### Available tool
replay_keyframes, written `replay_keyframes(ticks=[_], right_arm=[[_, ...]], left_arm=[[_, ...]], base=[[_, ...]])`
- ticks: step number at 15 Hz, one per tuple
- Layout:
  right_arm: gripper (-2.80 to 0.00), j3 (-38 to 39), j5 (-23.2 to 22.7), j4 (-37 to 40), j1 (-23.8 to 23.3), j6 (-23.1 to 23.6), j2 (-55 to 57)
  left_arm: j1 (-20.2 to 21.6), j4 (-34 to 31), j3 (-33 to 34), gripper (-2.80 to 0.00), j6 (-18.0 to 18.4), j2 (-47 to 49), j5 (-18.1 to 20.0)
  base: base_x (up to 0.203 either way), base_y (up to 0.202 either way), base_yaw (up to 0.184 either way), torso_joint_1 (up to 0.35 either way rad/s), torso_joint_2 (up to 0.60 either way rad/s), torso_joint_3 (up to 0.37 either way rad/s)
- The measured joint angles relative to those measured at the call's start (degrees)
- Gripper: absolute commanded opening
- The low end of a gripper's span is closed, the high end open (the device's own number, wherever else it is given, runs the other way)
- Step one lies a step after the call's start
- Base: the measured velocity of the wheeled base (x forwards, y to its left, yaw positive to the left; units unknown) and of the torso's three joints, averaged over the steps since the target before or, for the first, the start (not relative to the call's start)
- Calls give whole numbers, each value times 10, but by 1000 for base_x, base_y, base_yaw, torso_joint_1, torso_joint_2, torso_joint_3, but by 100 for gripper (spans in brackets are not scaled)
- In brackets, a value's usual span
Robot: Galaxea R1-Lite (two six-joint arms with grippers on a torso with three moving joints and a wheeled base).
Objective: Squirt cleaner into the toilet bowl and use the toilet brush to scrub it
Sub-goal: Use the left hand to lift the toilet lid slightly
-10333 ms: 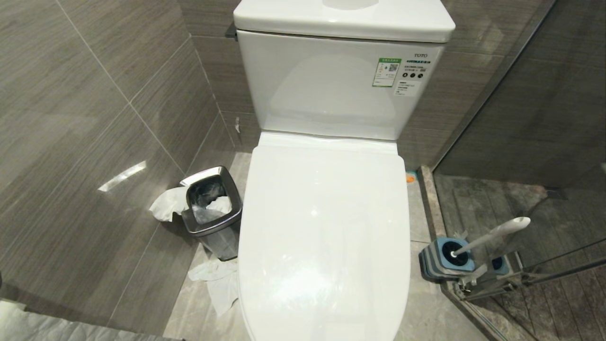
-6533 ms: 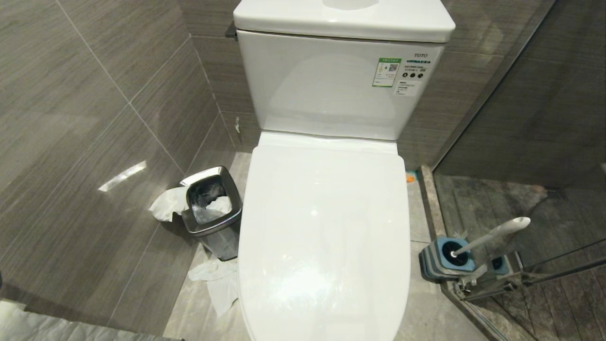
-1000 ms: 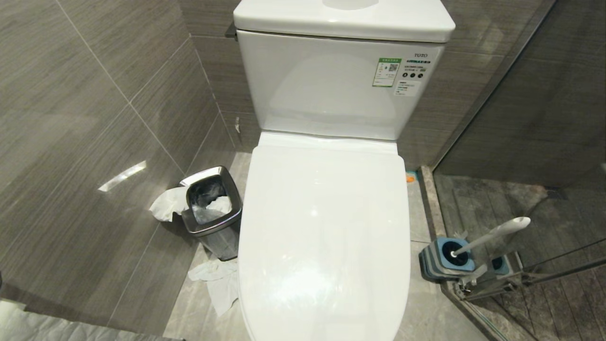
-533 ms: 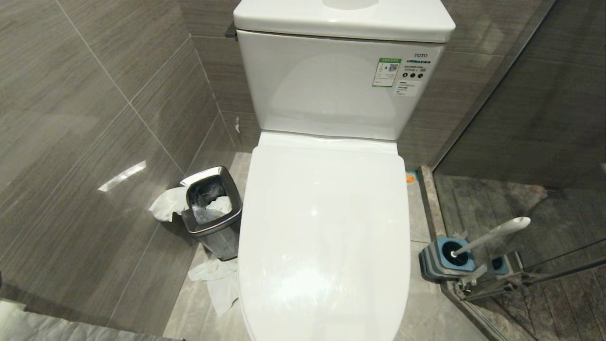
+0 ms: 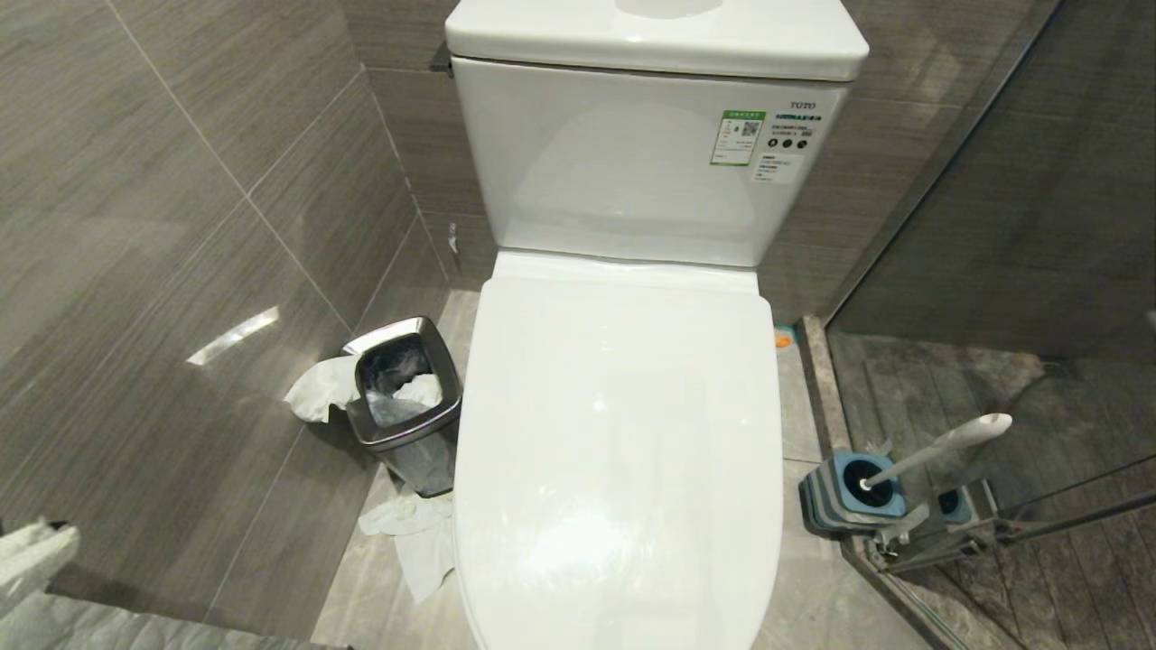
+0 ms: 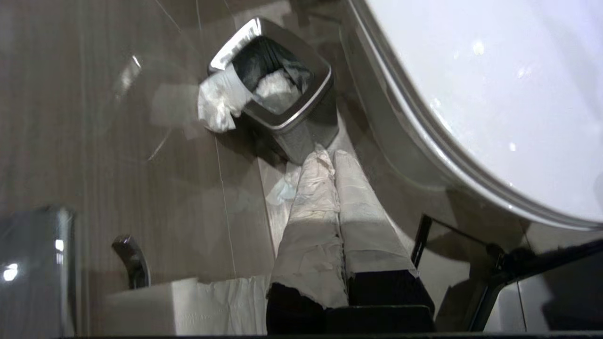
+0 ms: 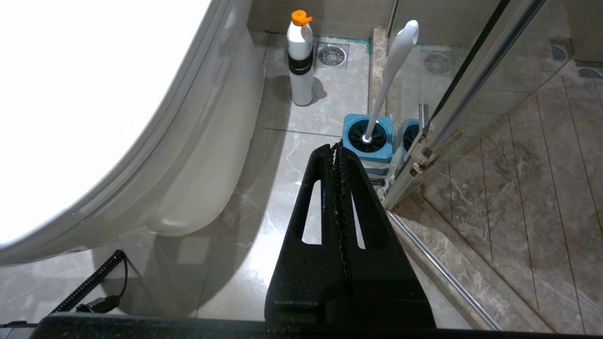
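- left gripper (image 6: 330, 155): at the far left edge of the head view, low by the grey tiled wall (image 5: 163, 226); its fingers (image 6: 311, 226) are wrapped in white paper and pressed together, holding nothing. in the left wrist view the tips point toward the foot of the steel bin.
- steel bin (image 5: 402, 397): small and square, on the floor just left of the toilet, with a dark liner and white paper inside; one crumpled tissue (image 5: 316, 388) hangs over its wall-side rim and more paper (image 5: 420, 537) lies on the floor in front of it.
- toilet bowl (image 5: 619, 451): in the middle, glossy white, lid shut down over the seat so the basin is hidden; the cistern (image 5: 632, 153) stands behind it with a green-edged sticker on its front.
- bottle (image 7: 300, 56): white with an orange cap, upright on the floor behind the toilet's right side, near a round floor drain (image 7: 332, 55).
- right gripper (image 7: 337, 150): black jaws closed together and empty, above the floor between the toilet and the brush holder.
- toilet brush (image 5: 935, 449): white handle leaning out of its blue-and-grey holder (image 5: 849, 492), on the floor right of the toilet, against the glass shower door's (image 7: 476, 80) frame.
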State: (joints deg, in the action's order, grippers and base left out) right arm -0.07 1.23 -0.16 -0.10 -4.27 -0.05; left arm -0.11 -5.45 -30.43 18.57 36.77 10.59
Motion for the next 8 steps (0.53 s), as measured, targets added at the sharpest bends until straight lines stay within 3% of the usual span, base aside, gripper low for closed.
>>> replay_keyframes(ticks=[5, 8], right_arm=[[-280, 0, 0, 0, 0, 0, 0], [-280, 0, 0, 0, 0, 0, 0]], left_arm=[[-34, 1, -36, -280, 24, 147, -16], [-74, 26, -62, -280, 24, 217, -56]], base=[[0, 0, 0, 0, 0, 0], [0, 0, 0, 0, 0, 0]])
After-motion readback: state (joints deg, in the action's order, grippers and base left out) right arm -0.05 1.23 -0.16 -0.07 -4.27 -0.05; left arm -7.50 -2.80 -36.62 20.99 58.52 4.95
